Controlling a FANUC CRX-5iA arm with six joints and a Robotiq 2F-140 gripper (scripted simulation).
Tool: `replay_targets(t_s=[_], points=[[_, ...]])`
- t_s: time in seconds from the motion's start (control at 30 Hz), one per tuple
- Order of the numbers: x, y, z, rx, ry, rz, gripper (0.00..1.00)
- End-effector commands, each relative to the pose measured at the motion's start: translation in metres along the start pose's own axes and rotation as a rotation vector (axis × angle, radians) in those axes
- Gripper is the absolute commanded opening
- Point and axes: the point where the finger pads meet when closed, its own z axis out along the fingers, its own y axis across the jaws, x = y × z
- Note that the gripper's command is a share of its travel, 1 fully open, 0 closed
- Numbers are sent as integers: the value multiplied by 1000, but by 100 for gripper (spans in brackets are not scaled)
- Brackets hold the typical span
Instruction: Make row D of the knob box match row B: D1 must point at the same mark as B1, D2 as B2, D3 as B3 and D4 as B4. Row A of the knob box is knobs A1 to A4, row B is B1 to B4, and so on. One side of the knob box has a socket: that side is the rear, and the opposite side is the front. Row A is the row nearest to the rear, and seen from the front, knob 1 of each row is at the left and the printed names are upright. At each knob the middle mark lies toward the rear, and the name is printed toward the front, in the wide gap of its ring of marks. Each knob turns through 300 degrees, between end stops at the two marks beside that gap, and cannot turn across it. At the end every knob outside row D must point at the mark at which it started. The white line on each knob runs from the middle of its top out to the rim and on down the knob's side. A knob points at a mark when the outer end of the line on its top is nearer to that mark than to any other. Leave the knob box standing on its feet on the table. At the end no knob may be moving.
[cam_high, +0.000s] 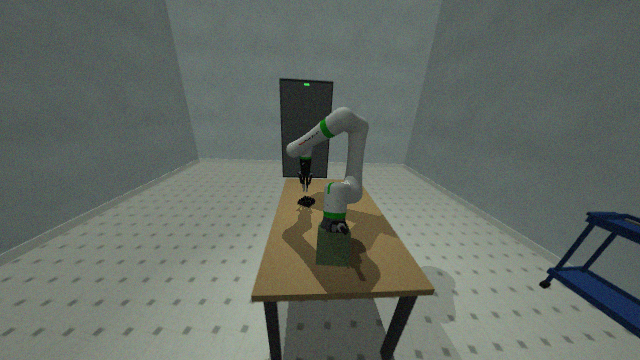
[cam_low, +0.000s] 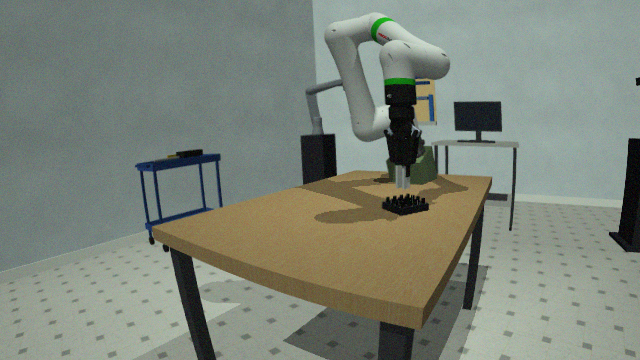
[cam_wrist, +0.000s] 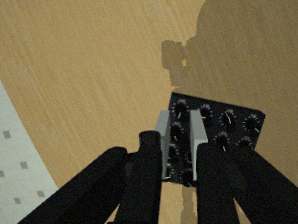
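Note:
The black knob box (cam_high: 306, 202) (cam_low: 403, 210) (cam_wrist: 241, 114) stands on the table, its knobs upward. In the wrist view it lies turned a little, right of centre, with its lower part partly hidden by the fingers. Small white lines show on several knobs, but the printed names and exact marks are too small to read. My gripper (cam_high: 305, 190) (cam_low: 403, 187) (cam_wrist: 180, 125) points down above the box, clear of the knobs. Its pale fingertips stand a small gap apart with nothing between them. The socket does not show.
The wooden table (cam_high: 280, 270) (cam_low: 300, 240) carries the arm's green base block (cam_high: 333, 247) (cam_low: 425, 167) behind the box as seen in the exterior view. A blue cart (cam_high: 590, 290) (cam_low: 178, 162) stands on the floor apart from the table. The arm's shadow falls across the table and box.

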Motion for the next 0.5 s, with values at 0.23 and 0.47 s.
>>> replay_targets(t_s=[0.23,0.47], points=[[0,0,-2,6,-12,-311,12],[0,0,-4,8,-11,-576,12]])
